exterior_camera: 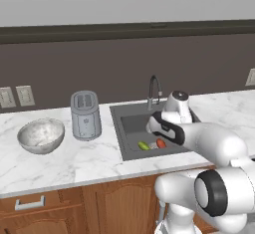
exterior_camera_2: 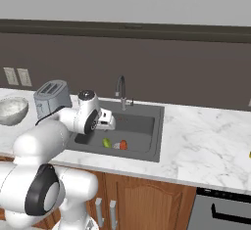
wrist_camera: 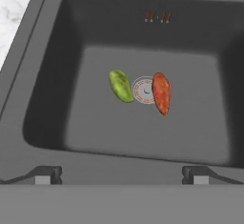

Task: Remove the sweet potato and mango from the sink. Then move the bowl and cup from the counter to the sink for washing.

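The dark grey sink (exterior_camera: pixel 119 128) (exterior_camera_2: pixel 156 126) (wrist_camera: pixel 52 99) is set in the white marble counter. On its floor lie the green mango (wrist_camera: pixel 121 86) (exterior_camera: pixel 144 146) (exterior_camera_2: pixel 106 143) and the orange-red sweet potato (wrist_camera: pixel 161 93) (exterior_camera: pixel 161 143) (exterior_camera_2: pixel 123 145), on either side of the drain. My gripper (wrist_camera: pixel 121 176) (exterior_camera_2: pixel 106 121) hangs open above the basin's near side, well over both, holding nothing. The mottled whitish bowl (exterior_camera: pixel 41 135) (exterior_camera_2: pixel 11 110) stands on the counter far left. A yellow sliver (exterior_camera_2: pixel 249 154) at the counter's right edge is too small to tell whether it is the cup.
A grey toaster (exterior_camera: pixel 85 115) (exterior_camera_2: pixel 50 97) stands between the bowl and the sink. The curved faucet (exterior_camera: pixel 154 89) (exterior_camera_2: pixel 121 90) rises behind the basin. Bare marble counter (exterior_camera_2: pixel 206 136) stretches to the right of the sink. Wooden cabinets run below.
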Motion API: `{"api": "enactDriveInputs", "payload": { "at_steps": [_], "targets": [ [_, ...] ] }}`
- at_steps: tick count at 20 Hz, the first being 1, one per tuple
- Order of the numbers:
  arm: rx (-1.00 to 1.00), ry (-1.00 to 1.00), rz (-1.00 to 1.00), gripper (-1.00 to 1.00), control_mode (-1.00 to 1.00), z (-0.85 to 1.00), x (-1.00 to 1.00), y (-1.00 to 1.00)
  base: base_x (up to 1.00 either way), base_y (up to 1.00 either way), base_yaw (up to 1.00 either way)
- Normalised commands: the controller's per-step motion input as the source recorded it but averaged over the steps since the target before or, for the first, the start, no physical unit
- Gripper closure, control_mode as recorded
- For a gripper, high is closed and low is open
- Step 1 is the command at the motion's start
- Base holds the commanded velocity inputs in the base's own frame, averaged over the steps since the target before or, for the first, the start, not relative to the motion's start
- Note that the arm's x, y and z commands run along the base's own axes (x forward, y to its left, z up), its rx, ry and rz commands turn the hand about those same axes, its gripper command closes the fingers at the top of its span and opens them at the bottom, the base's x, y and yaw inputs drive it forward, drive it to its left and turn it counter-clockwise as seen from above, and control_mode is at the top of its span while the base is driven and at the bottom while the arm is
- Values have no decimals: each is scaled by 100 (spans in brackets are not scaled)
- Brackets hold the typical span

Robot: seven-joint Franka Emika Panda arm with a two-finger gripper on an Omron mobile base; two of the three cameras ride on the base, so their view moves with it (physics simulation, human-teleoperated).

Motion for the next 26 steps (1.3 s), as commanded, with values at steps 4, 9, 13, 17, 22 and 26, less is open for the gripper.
{"api": "enactDriveInputs", "payload": {
  "at_steps": [4, 9, 13, 17, 22, 26],
  "targets": [
    [0, 0, 0, -100, -100, -13, 8, 0, 0, 0, 0],
    [0, 0, 0, -100, -100, -13, 7, 0, 0, 0, 0],
    [0, 0, 1, -100, -100, -13, 7, 0, 0, 0, 0],
    [0, 0, 1, -100, -100, -14, 4, 0, 0, 0, 0],
    [-3, -2, 2, -100, -100, -12, 0, 3, 0, 0, 0],
    [-10, -1, 3, -100, -100, -10, 1, 4, 0, 0, 0]
  ]
}}
